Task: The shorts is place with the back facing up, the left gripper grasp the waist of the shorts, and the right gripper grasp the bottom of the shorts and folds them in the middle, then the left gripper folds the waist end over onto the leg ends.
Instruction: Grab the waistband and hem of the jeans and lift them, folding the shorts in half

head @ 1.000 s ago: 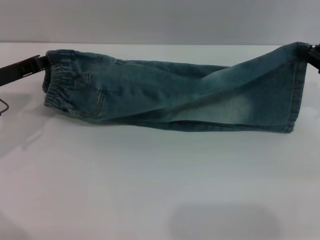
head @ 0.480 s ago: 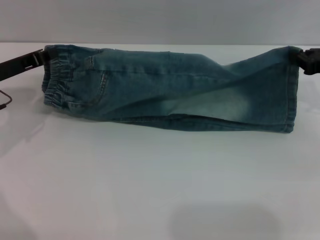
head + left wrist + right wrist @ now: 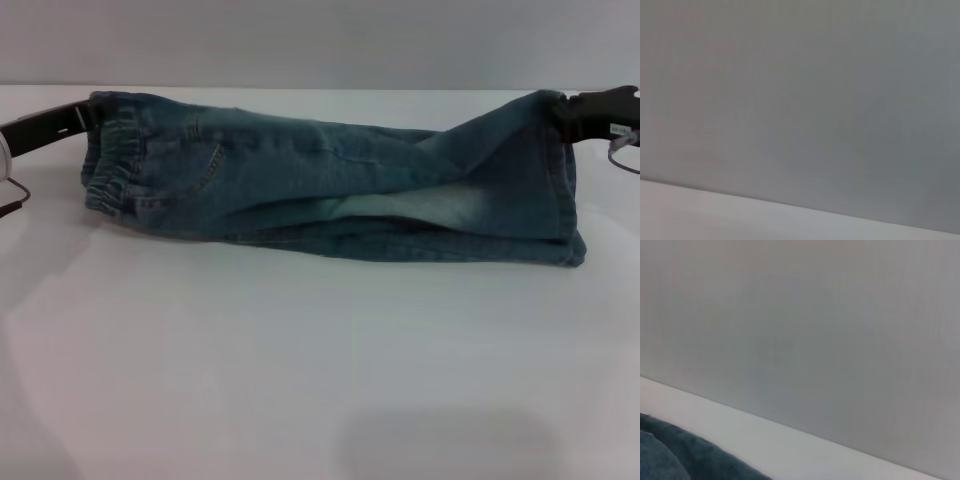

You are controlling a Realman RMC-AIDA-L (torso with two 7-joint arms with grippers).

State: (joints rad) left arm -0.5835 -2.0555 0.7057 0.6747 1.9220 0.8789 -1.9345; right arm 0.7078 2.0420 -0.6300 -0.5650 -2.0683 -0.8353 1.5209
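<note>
The shorts [image 3: 340,185] stretch across the upper half of the head view, folded lengthwise and draped over the white counter [image 3: 320,380]. At the upper left of the frame the left gripper [image 3: 82,115] is clenched on the top corner of the waist [image 3: 110,160], whose ruched band hangs down to the counter. At the upper right the right gripper [image 3: 572,108] grasps the top corner of the leg ends [image 3: 570,190], holding that edge raised. The right wrist view catches denim at its lower left corner.
</note>
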